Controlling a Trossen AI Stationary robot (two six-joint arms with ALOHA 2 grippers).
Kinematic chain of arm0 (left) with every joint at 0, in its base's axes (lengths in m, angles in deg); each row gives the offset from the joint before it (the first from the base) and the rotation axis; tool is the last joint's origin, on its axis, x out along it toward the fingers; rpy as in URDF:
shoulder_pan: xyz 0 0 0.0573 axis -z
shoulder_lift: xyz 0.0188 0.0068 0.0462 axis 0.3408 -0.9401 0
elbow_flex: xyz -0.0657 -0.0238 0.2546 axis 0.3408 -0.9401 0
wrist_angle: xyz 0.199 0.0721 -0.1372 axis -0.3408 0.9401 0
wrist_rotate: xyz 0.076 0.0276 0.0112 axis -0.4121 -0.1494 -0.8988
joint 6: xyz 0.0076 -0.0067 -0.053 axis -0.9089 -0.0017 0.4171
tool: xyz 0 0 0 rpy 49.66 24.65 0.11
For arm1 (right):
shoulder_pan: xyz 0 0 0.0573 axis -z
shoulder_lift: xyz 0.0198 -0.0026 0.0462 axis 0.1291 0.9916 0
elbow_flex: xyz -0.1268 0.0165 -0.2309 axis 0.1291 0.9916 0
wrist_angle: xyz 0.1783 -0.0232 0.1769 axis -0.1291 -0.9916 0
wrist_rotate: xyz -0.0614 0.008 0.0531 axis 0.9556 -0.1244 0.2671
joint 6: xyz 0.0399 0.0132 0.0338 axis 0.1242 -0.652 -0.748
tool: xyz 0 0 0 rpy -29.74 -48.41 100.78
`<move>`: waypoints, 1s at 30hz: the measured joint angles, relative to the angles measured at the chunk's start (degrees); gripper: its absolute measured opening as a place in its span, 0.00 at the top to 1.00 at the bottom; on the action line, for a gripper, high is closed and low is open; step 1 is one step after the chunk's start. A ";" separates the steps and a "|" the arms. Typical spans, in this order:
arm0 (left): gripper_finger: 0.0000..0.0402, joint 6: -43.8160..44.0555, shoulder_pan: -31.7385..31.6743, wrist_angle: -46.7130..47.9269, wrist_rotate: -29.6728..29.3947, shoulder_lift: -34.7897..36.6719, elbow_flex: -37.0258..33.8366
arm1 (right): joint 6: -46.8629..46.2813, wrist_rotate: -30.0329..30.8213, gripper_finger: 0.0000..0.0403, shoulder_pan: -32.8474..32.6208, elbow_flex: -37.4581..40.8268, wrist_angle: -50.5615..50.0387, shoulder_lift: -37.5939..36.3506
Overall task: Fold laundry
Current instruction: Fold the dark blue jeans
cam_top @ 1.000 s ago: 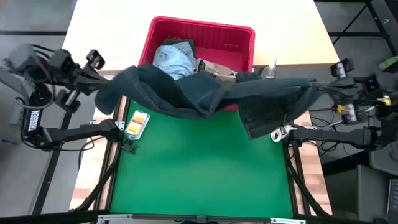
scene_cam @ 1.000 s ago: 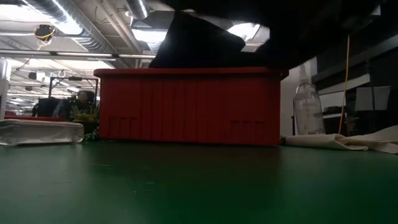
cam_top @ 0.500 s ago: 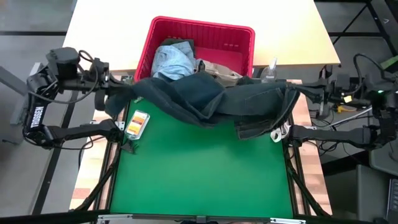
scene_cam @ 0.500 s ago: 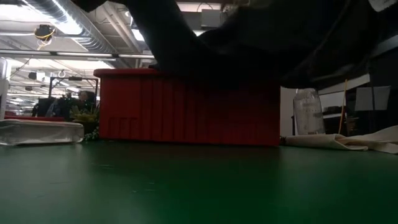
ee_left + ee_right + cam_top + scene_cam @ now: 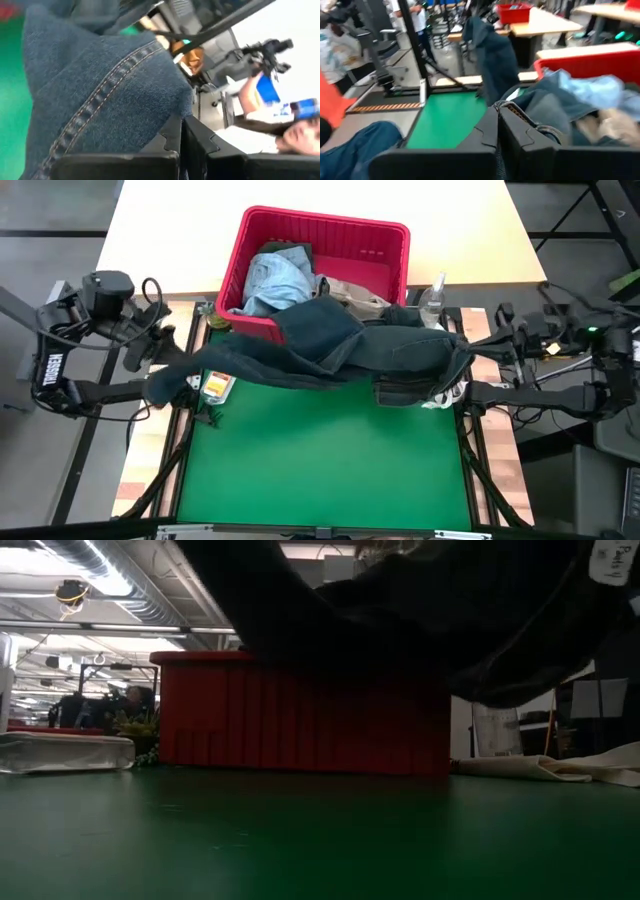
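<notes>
My left gripper is clamped on one end of the dark navy denim jeans at the table's left edge. My right gripper pinches the other end at the right edge. The jeans sag between them above the green mat, just in front of the red plastic basket.

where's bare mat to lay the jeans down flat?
Free: the green mat from the hanging dark navy jeans down to its near edge, frame rails either side. Crowded: the far edge, with the red basket, a packet at the left corner and white cloth at the right.
</notes>
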 joint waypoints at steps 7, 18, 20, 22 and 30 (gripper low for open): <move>1.00 11.06 0.49 6.37 -7.86 2.81 -0.88 | -2.32 -5.92 0.99 0.00 7.01 7.85 0.02; 1.00 10.90 0.49 6.60 -9.34 4.50 -9.53 | -5.01 -12.08 0.99 -0.03 13.30 15.91 0.02; 1.00 10.83 0.51 6.59 -8.79 4.50 -12.08 | -5.02 -12.06 0.99 -0.02 13.59 15.47 0.07; 1.00 10.79 0.51 6.56 -8.04 4.50 -15.09 | -5.01 -12.06 0.99 -0.02 13.59 14.58 0.06; 0.98 10.74 0.51 6.55 -7.79 4.48 -28.58 | -5.01 -12.05 0.99 -0.02 13.59 12.16 -0.11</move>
